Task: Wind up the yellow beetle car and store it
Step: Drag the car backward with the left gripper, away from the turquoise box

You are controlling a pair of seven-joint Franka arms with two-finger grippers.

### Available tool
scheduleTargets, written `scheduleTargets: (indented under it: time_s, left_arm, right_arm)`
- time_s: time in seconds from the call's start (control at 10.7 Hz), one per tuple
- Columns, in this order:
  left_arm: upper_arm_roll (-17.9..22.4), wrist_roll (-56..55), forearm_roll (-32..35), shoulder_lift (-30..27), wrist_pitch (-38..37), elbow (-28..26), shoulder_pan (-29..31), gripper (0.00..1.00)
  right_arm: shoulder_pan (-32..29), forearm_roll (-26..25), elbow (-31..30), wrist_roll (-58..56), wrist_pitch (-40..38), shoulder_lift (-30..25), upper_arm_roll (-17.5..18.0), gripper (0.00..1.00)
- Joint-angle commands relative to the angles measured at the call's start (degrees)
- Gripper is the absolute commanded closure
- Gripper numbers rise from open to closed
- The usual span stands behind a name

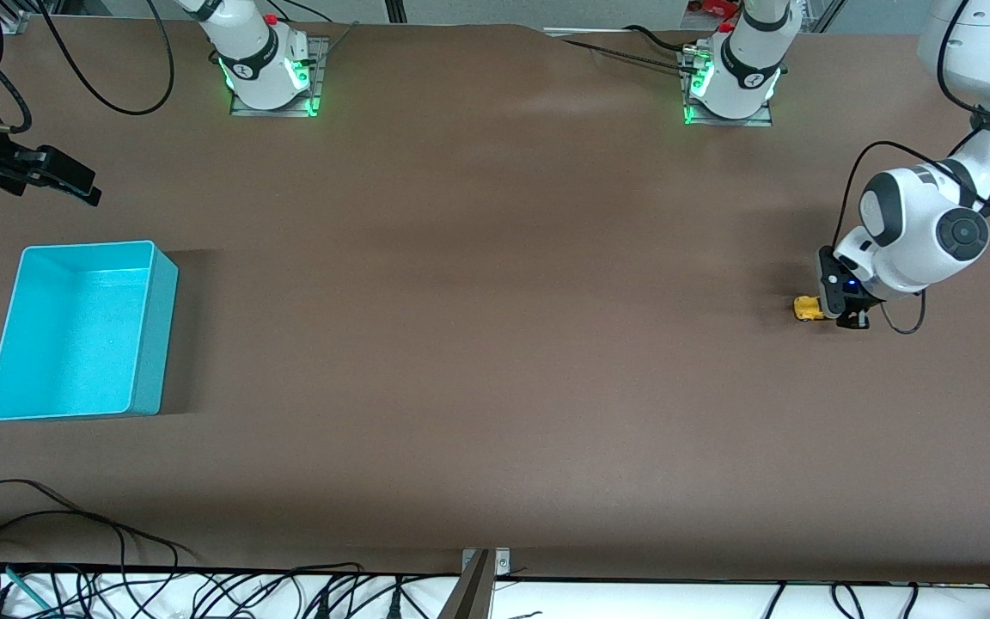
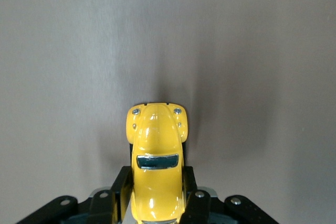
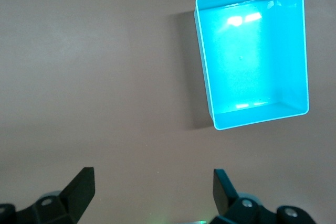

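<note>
The yellow beetle car (image 1: 807, 308) sits on the brown table at the left arm's end. My left gripper (image 1: 847, 311) is down at the table with its fingers closed on the car's rear sides. In the left wrist view the car (image 2: 156, 166) points away from the camera, gripped between the black fingers (image 2: 119, 190). My right gripper (image 1: 65, 180) hangs open and empty in the air at the right arm's end, above the table near the turquoise bin (image 1: 82, 331). Its open fingers (image 3: 81, 187) show in the right wrist view, with the bin (image 3: 252, 51) below.
The turquoise bin is empty and stands toward the right arm's end. Cables run along the table edge nearest the front camera. The arm bases (image 1: 267, 69) stand at the table's farthest edge.
</note>
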Motion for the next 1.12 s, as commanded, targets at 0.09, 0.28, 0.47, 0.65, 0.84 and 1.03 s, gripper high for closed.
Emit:
scheduleTargets:
  time_s: [0.09,0.28,0.47,0.65,0.84,1.03]
  left_arm:
    - [0.27,1.08,0.98,5.14,1.02,1.26,0.68,1.0]
    - [0.27,0.82,0.62,4.96,1.02,1.95,0.68,1.0]
    - [0.27,1.25,0.54,3.83,0.67,3.8,0.68,0.39]
    - [0.27,1.17,0.45,3.12,-0.64,4.07,0.68,0.0]
    - [0.19,1.17,0.45,3.03,-1.26,4.25,0.68,0.0]
    - [0.19,1.08,0.45,3.03,-1.26,4.25,0.68,0.0]
  right_arm:
    - [-0.04,0.77,0.88,-0.02,-0.86,-0.21,-0.01,0.0]
    - [-0.04,0.77,0.88,-0.02,-0.86,-0.21,-0.01,0.0]
    - [-0.04,0.77,0.88,-0.02,-0.86,-0.21,-0.01,0.0]
    - [-0.04,0.77,0.88,-0.02,-0.86,-0.21,-0.01,0.0]
    - [-0.04,0.77,0.88,-0.11,-0.86,-0.21,-0.01,0.0]
    - [-0.04,0.77,0.88,-0.02,-0.86,-0.21,-0.01,0.0]
